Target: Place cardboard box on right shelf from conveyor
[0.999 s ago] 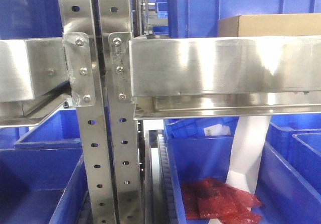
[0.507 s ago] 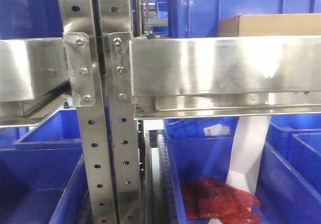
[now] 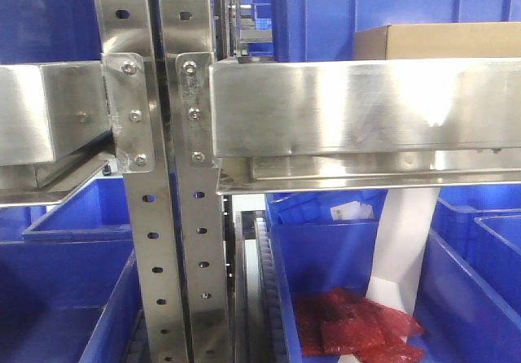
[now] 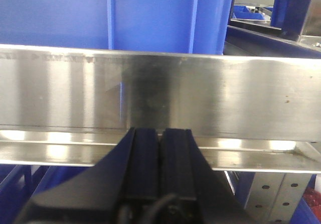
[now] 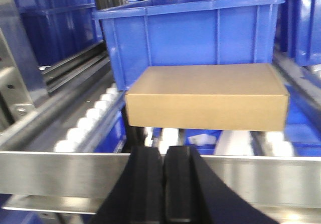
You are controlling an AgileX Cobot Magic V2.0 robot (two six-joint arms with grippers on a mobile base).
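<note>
The plain tan cardboard box point(image 3: 440, 41) point(image 5: 206, 96) lies flat on the white rollers of the right shelf point(image 3: 366, 107), just behind its shiny front beam point(image 5: 60, 176). My right gripper point(image 5: 164, 151) is shut with nothing in it. It sits in front of and below the box, level with the beam and apart from the box. My left gripper point(image 4: 161, 131) is also shut and empty, close against a steel beam point(image 4: 225, 96). The conveyor is out of view.
A big blue bin point(image 5: 190, 30) stands right behind the box on the shelf. Perforated steel uprights point(image 3: 155, 241) divide the left and right racks. Below the right shelf are blue bins point(image 3: 326, 257), one holding red bags point(image 3: 354, 326), and a white upright part point(image 3: 403, 241).
The white upright part under the right shelf has not moved. The box and the shelf look the same.
</note>
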